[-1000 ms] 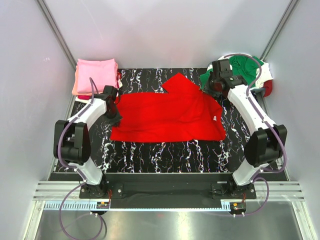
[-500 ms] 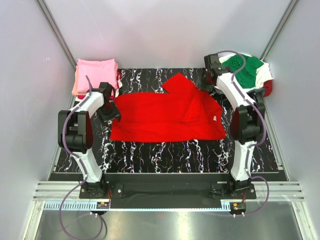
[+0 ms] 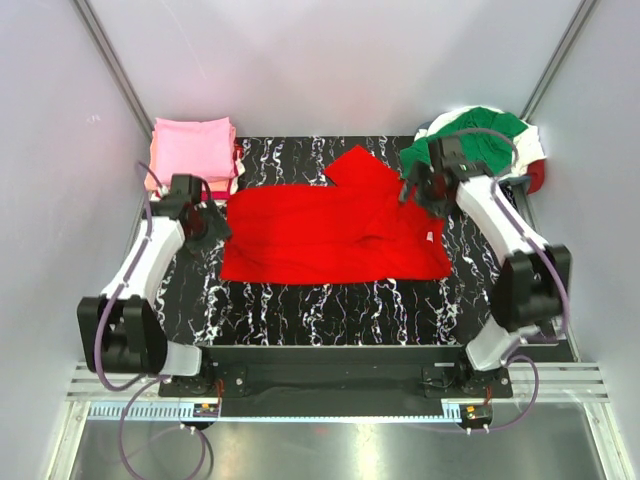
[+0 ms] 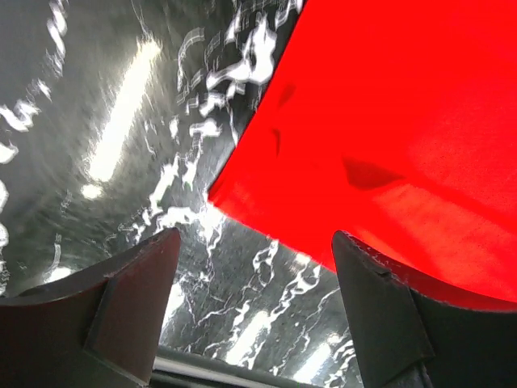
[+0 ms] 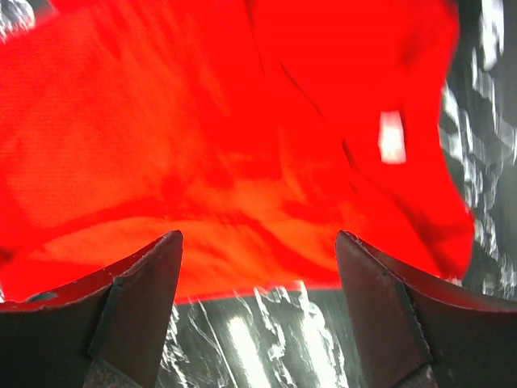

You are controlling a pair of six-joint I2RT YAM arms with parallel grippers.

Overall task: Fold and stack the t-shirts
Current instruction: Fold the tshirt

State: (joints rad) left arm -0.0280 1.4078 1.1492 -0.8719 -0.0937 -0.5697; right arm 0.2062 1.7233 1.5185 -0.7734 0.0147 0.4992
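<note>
Your bright red shirt lies spread across the middle of the bench, long side running left to right. It is mostly flat, but one sleeve pokes out at the far edge and the right end is rumpled. It looks laid out this way so both ends can be reached for the first fold.

Your left pincer sits at the shirt's left edge. In the left wrist view its fingers are spread wide with nothing between them, and the cloth's corner lies just ahead on the bare bench. From there it could take that hem.

Your right pincer hangs over the far right part of the shirt, near the rumpled end. Its fingers are also parted and empty, with red cloth filling the right wrist view beneath them. Neither side has hold of the cloth, so I judge the fold not yet begun.

At the far left corner a folded pink shirt tops a neat stack, most likely where the red one goes once folded. At the far right corner a green shirt lies heaped with white and dark red cloth, unfolded and kept off the working area.

Watch the loose sleeve: a pinch that catches one layer only may drag the shirt crooked.
</note>
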